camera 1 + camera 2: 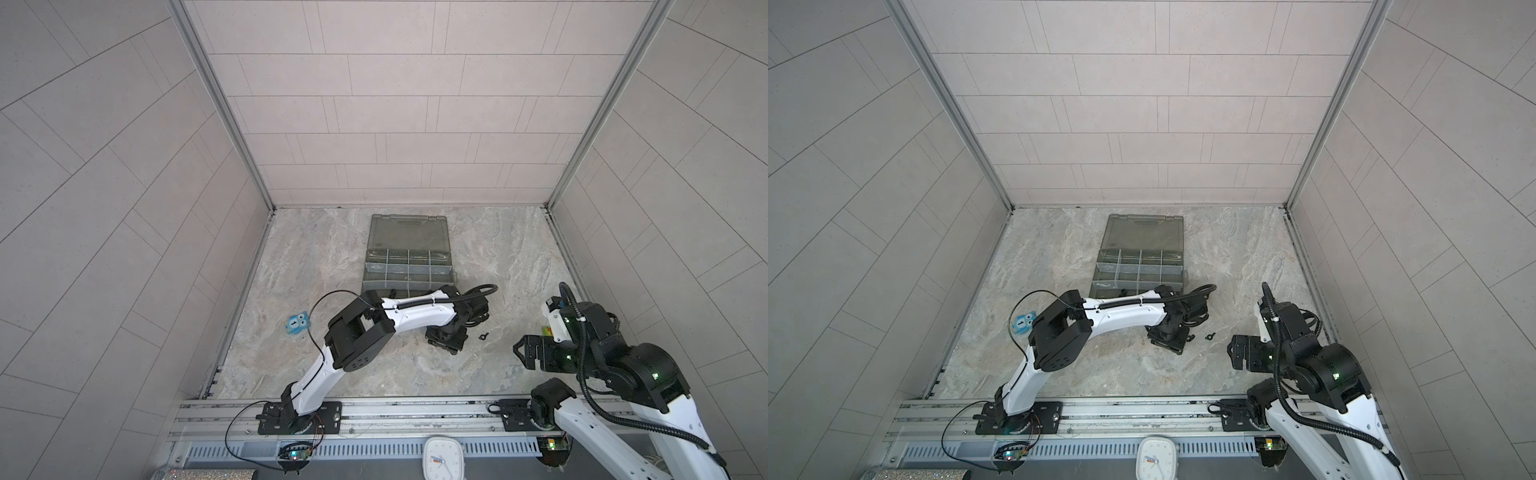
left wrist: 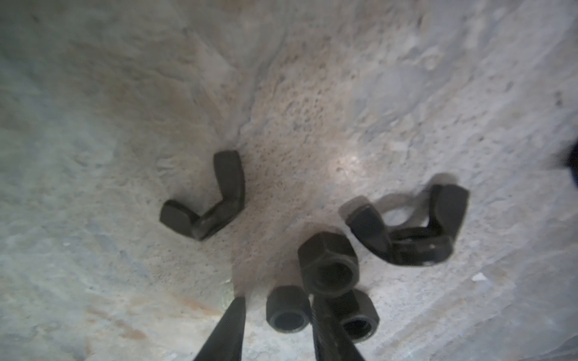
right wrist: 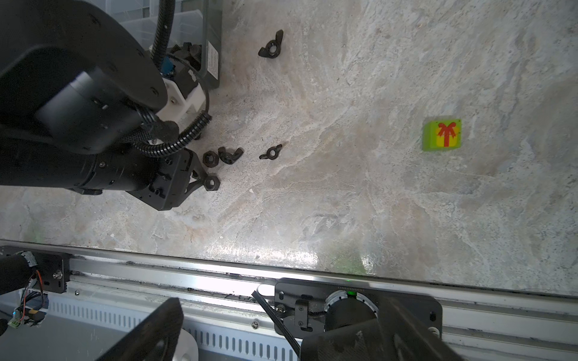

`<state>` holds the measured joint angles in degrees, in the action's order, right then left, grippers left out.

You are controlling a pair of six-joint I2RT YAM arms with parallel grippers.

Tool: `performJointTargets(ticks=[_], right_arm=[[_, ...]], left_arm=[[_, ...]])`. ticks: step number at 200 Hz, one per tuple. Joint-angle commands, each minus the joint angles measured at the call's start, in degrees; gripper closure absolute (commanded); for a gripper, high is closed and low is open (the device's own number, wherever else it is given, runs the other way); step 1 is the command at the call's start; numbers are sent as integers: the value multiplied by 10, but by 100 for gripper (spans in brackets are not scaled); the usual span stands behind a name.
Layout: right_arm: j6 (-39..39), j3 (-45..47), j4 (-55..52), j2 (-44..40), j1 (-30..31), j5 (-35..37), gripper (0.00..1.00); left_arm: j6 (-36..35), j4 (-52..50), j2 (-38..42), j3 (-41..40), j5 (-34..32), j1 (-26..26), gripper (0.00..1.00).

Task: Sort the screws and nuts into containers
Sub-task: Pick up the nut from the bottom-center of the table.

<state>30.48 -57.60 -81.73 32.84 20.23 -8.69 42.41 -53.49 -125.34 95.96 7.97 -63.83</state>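
Note:
Several black nuts lie on the marble table near its middle. In the left wrist view, three hex nuts [image 2: 328, 265] cluster by my fingers, with a wing nut [image 2: 206, 200] and another wing nut [image 2: 413, 231] further off. My left gripper [image 2: 276, 301] is down at the table and open. Its jaws straddle one hex nut [image 2: 286, 309], with a gap on one side. A lone wing nut [image 1: 483, 336] lies to its right. The containers [image 1: 408, 263] are compartments of an open olive-grey case behind. No screws show. My right gripper [image 3: 262, 337] hangs wide open and empty over the front rail.
The case's lid [image 1: 409, 232] lies flat behind the compartments. A blue toy [image 1: 297, 324] sits at the left, and a green cube [image 3: 442, 137] with a red bow at the right. The metal rail [image 1: 395, 409] edges the table front, with a white clock [image 1: 442, 457] below it.

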Motion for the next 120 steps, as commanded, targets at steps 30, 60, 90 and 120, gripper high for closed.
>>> performJointTargets(ticks=[30, 60, 90, 120], right_arm=[[-4, -4, -24, -5, -1, 13, 1], [-3, -4, -27, -6, -1, 13, 1], [-5, -3, -24, -9, -1, -3, 1], [1, 6, -8, -22, -1, -45, 1]], left_arm=[[-6, 13, -8, -1, -2, -3, 60], [-6, 29, -5, -8, 2, -4, 59], [-21, 48, 2, -20, 5, -4, 59], [-21, 54, 4, -27, 6, -4, 60]])
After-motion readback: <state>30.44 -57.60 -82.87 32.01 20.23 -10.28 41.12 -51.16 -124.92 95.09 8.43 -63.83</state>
